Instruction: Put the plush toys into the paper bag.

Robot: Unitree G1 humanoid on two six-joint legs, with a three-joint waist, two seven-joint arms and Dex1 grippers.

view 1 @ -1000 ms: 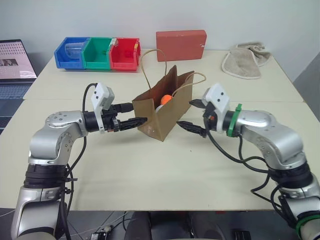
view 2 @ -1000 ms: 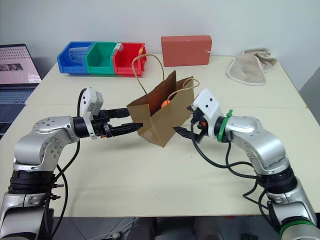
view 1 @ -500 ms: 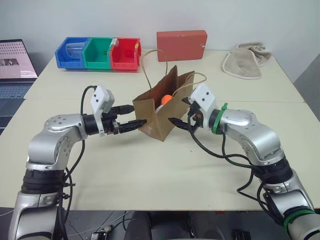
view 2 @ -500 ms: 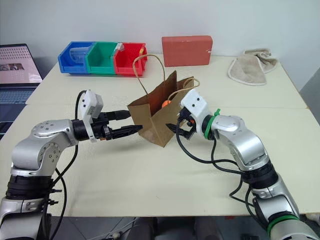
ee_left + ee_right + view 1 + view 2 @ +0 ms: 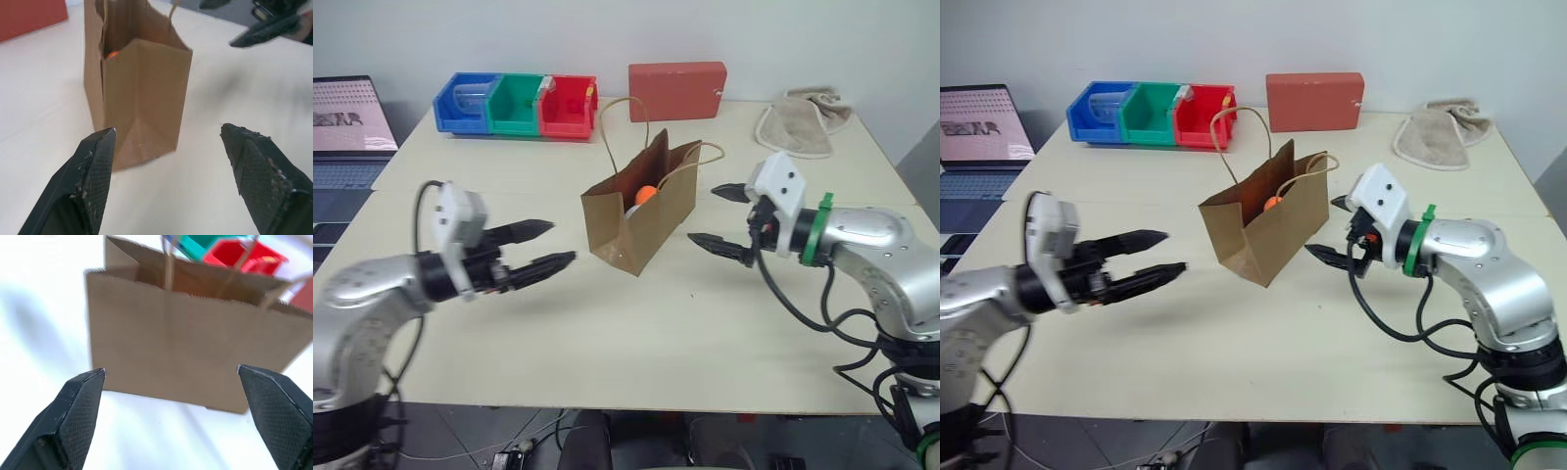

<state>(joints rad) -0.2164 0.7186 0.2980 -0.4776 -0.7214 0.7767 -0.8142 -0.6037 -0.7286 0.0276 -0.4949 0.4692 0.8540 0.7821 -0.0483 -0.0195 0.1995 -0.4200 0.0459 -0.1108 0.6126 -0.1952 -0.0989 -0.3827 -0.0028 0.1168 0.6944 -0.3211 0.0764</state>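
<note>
Left gripper [image 5: 545, 246]: fingers spread, empty, at 9 o'clock of paper bag [image 5: 641, 211], apart from it. Right gripper [image 5: 722, 217]: fingers spread, empty, at 3 o'clock of bag, apart. Bag upright at table [image 5: 607, 343] centre. Orange plush toy [image 5: 647, 194] inside bag, white toy [image 5: 632, 210] beside it.

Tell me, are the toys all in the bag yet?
Looks nearly done. The orange toy sits inside the bag, with something white beside it, likely the other toy. No toys lie on the table. Both end effectors, left and right, are open, holding nothing, apart from the bag.
</note>
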